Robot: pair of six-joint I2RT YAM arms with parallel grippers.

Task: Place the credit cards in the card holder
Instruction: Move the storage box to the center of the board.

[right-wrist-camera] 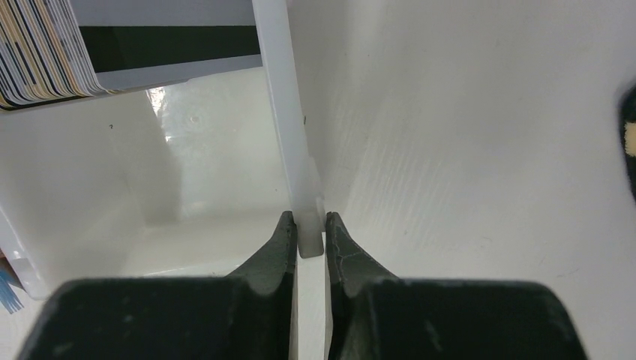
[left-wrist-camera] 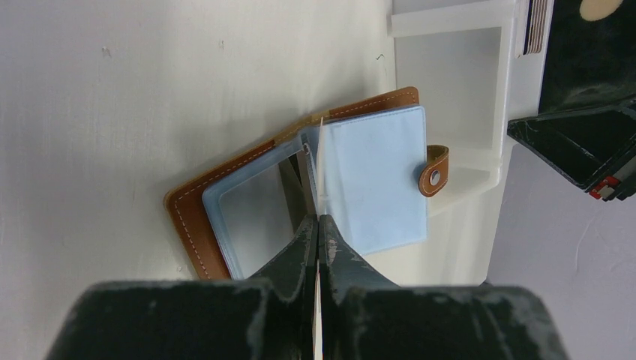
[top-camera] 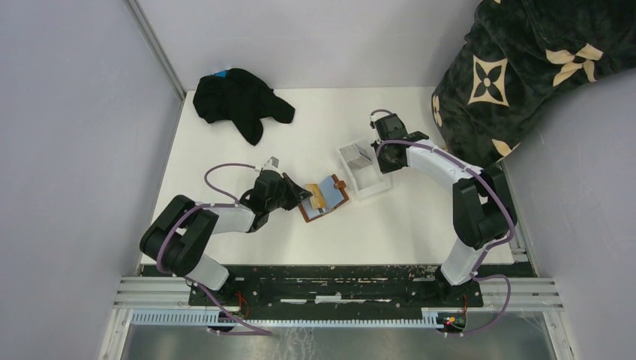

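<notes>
The brown card holder (top-camera: 339, 196) lies open at the table's middle, and its light blue inner sleeves (left-wrist-camera: 375, 180) and snap tab (left-wrist-camera: 433, 171) show in the left wrist view. My left gripper (top-camera: 298, 193) (left-wrist-camera: 319, 219) is shut on a thin credit card (left-wrist-camera: 320, 165), seen edge-on, with its far edge at the holder's fold. A stack of credit cards (right-wrist-camera: 45, 52) (top-camera: 360, 156) stands on edge in a clear tray (top-camera: 373, 182). My right gripper (top-camera: 380, 159) (right-wrist-camera: 307, 222) is shut on the tray's wall (right-wrist-camera: 277, 112).
A black cloth (top-camera: 240, 101) lies at the back left of the table. A dark patterned blanket (top-camera: 525, 67) hangs over the back right corner. The tray (left-wrist-camera: 450, 75) sits just right of the card holder, with my right gripper (left-wrist-camera: 577, 142) at its right side.
</notes>
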